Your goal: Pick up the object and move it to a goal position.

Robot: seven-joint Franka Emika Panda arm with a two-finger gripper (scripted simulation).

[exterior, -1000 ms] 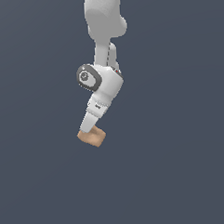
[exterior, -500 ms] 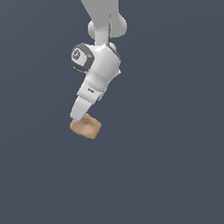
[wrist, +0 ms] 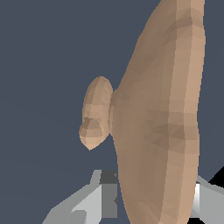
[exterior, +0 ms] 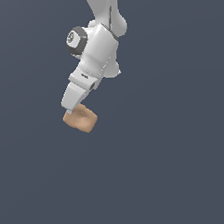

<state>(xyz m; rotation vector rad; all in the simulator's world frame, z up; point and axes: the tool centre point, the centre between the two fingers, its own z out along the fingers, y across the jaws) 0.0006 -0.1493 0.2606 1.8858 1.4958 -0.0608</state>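
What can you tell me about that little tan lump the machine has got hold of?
The object is a small peach-brown lump, matte and faceted, boxy with rounded edges. The wrist view shows a broad curved body with a small knob on one side. It sits tilted between the fingers of the gripper, against a plain dark background.

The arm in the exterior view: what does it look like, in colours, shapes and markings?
The arm is glossy white, built of rounded, bulbous segments. A round dark grey cap with a pale mark sits on one side of the wrist joint. The gripper is white, tapering to pale grey fingers; the wrist view shows grey fingers with dark pads. No cables visible.
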